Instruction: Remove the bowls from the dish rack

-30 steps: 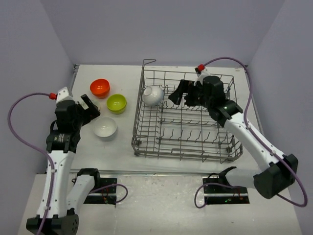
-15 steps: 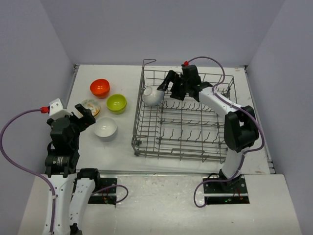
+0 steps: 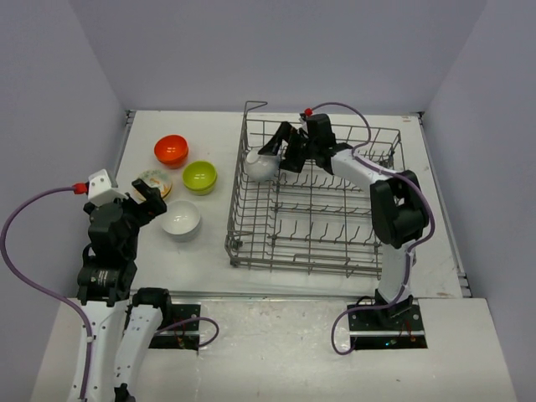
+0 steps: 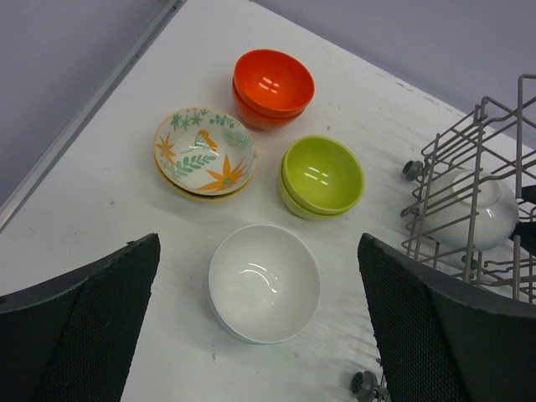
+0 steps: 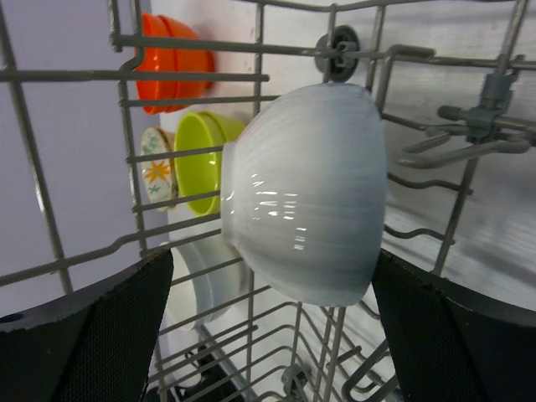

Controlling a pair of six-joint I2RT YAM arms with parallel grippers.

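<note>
One white bowl (image 3: 260, 163) lies on its side in the far left corner of the grey wire dish rack (image 3: 318, 243). My right gripper (image 3: 275, 149) is open, its fingers either side of this bowl (image 5: 306, 193), not closed on it. On the table left of the rack stand the orange-red bowls (image 3: 171, 149), the lime-green bowls (image 3: 200, 176), the patterned cream bowls (image 3: 154, 182) and a white bowl (image 3: 181, 219). My left gripper (image 3: 149, 198) is open and empty, above and just left of that white bowl (image 4: 264, 282).
The rack's upright tines and side wires (image 5: 251, 79) stand close around the right gripper. A taller corner post (image 3: 254, 106) rises at the rack's far left. The table's left edge rail (image 4: 92, 100) runs beside the bowls.
My right gripper has swung left across the rack and now straddles the white bowl. My left arm has hardly moved, its gripper still beside the bowls on the table.
</note>
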